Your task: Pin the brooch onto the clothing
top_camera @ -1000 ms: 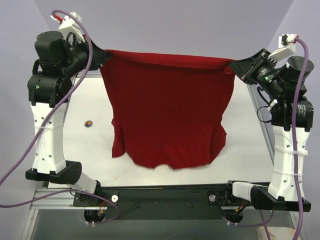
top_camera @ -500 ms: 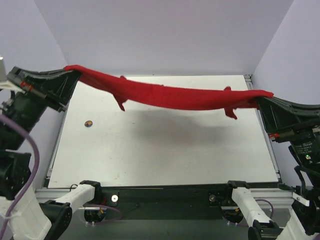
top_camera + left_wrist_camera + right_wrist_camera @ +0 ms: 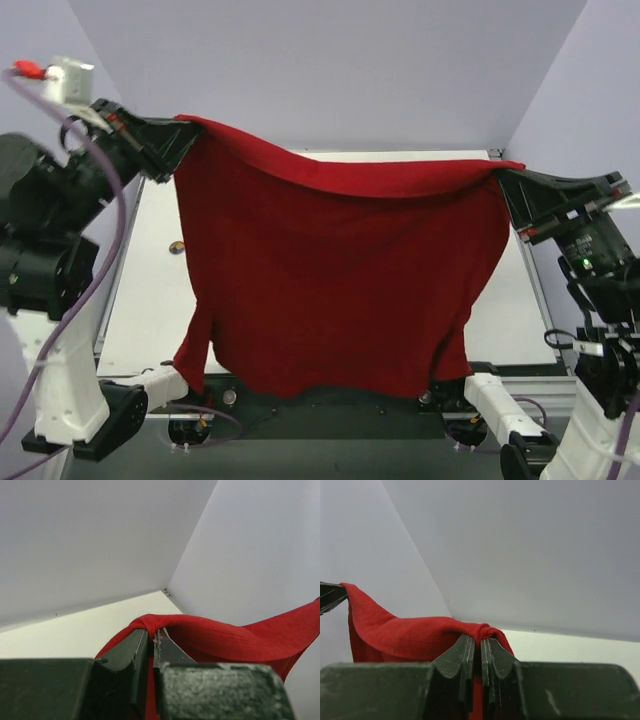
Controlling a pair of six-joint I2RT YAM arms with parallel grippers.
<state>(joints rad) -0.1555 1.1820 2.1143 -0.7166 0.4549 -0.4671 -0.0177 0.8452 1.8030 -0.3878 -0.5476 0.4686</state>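
Observation:
The clothing (image 3: pixel 340 280), a dark red T-shirt, hangs as a wide curtain between my two grippers, high above the table. My left gripper (image 3: pixel 185 135) is shut on its upper left corner, and red cloth (image 3: pixel 225 640) bunches over the left gripper (image 3: pixel 152 632) in the wrist view. My right gripper (image 3: pixel 503 178) is shut on the upper right corner, with the cloth (image 3: pixel 395 635) pinched in the right gripper (image 3: pixel 481 642). The brooch (image 3: pixel 176 246), a tiny dark dot, lies on the table just beside the shirt's left edge.
The white table (image 3: pixel 145 300) shows to the left of the shirt, and a strip of it (image 3: pixel 520 300) to the right. The shirt's hem hangs over the black rail (image 3: pixel 330 400) at the near edge. Lilac walls enclose the back and sides.
Both arms have swung the shirt: it hung, was stretched out into a flat band, and now hangs again, nearer the camera and wider. Both grips have held.

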